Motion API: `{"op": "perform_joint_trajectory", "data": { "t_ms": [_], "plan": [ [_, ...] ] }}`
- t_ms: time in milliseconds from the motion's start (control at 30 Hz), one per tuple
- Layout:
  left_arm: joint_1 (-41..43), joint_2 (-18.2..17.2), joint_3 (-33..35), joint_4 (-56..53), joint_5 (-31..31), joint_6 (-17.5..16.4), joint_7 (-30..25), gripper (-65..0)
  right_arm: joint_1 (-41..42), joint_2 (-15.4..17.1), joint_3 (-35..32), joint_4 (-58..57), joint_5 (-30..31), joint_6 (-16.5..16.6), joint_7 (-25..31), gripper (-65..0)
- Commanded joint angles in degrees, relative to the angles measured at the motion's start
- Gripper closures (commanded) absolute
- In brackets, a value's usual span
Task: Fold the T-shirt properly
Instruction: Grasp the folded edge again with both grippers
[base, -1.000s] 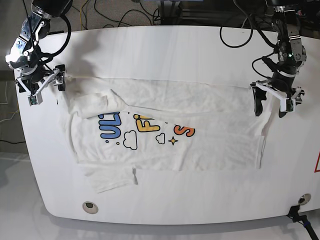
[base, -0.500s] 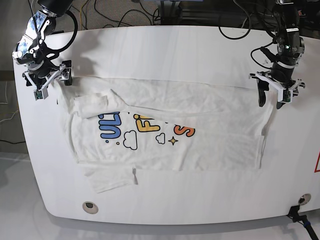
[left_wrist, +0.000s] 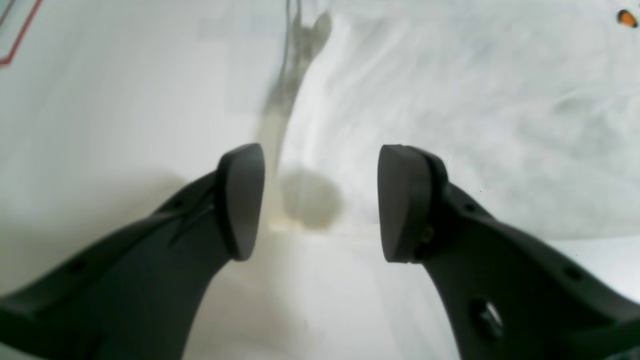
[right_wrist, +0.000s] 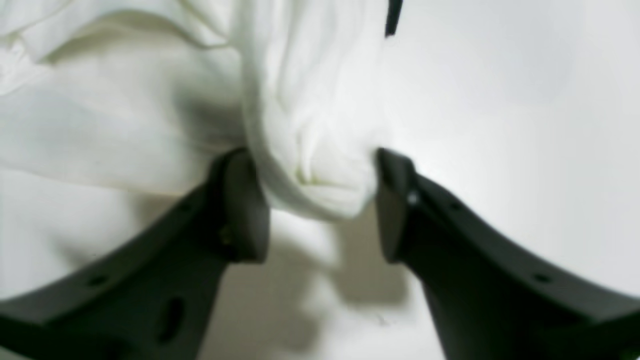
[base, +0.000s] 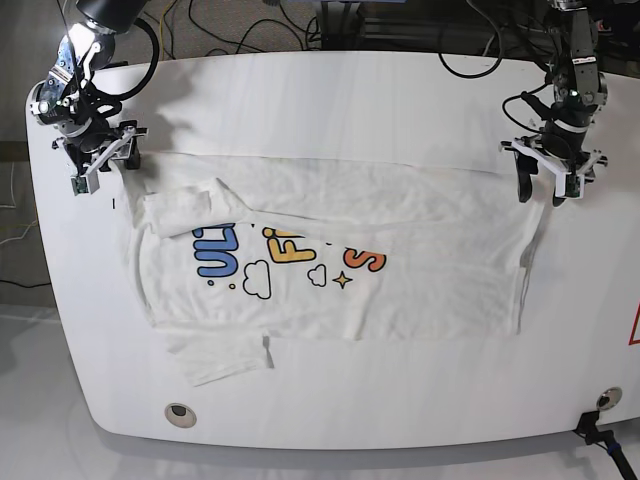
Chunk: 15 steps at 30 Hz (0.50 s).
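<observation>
— White cotton T-shirt lies spread on the white table; left gripper gapes empty.
— Right gripper straddles a bunched corner, jaws apart — pinch both corners evenly.

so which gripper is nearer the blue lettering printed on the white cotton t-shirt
Right. The right gripper is at the shirt's upper corner, just up-left of the blue lettering on the white cotton T-shirt. The left gripper is at the far opposite corner.

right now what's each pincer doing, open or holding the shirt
Left pincer: open, empty, above the T-shirt edge.
Right pincer: jaws apart around a bunched shirt fold; grip cannot be told.
</observation>
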Motion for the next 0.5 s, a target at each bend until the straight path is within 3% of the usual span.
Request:
{"op": "perform_joint_trajectory", "data": {
  "t_ms": [0,167,467],
  "plan": [
    [-0.5,-0.8,-1.7,-0.3,-0.2,0.1,-1.6,-33.9,0.6,1.0,0.3,0.5,0.6,0.1,1.1,-24.5],
    [-2.5,-0.8,-2.0,-1.6,-0.2,0.1,-1.6,-33.9,0.5,1.0,0.3,0.5,0.6,0.1,1.1,-14.2],
    [-5.1,-0.6,-1.2,-7.8,-0.3,-0.7,-1.6,-34.0,0.3,1.0,0.3,0.5,0.6,0.1,1.1,-13.5]
  ]
}}
